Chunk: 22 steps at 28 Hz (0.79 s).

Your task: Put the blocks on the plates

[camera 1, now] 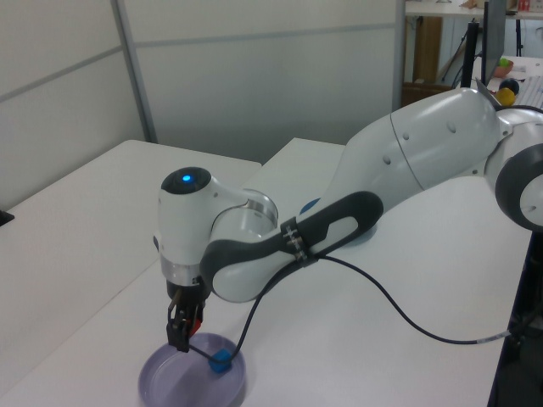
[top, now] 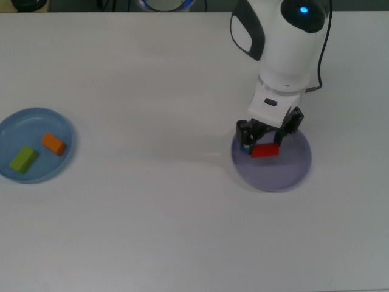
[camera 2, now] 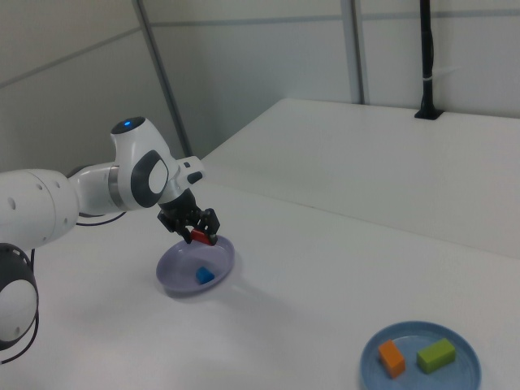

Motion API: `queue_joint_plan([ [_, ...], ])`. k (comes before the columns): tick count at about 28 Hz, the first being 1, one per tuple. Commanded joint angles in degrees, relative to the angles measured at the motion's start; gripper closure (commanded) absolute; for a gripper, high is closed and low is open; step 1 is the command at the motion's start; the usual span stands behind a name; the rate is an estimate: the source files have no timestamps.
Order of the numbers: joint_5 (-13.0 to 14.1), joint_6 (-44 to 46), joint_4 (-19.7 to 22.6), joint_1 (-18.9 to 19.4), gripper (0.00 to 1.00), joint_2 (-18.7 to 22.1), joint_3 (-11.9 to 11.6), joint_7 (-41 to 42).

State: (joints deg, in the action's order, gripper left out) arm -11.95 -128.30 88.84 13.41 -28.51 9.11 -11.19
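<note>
Above the lavender plate (top: 285, 173), the end effector (top: 265, 146) was closed on the red block (top: 265, 150), with the blue block (camera 2: 204, 275) resting on that plate beside it.

White table (top: 152, 213); grey wall panels (camera 1: 254, 76) behind.
</note>
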Motion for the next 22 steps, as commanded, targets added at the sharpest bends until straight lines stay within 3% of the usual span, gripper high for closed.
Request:
queue_joint_plan([
  [1,-4.04,-4.67,-0.07,0.3,0.37,-2.42,-0.76,-4.28],
  [7,-4.84,-4.77,1.07,0.39,0.34,-3.3,-0.67,-4.45],
  [9,-4.84,-4.76,1.33,0.65,0.22,-3.74,-0.76,-4.54],
  [13,-4.84,-4.59,1.51,1.27,0.16,-3.83,-0.76,-4.45],
  [16,-4.66,-4.15,1.42,1.27,0.0,-3.57,-0.76,-4.54],
  [22,-3.96,0.41,1.42,0.92,0.0,0.38,-1.02,-4.63],
])
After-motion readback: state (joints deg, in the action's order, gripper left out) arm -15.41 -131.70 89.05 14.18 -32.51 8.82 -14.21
